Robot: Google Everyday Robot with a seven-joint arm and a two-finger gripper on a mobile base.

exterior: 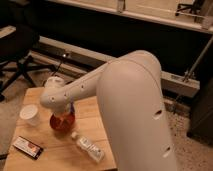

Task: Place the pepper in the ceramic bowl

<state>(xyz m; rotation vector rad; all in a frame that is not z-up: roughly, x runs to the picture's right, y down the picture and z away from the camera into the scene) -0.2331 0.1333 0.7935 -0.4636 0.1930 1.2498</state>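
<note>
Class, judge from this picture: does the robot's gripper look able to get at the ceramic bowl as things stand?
Probably yes. The gripper hangs right above the ceramic bowl, with nothing between them. The white cup and the clear bottle stand off to the sides.
</note>
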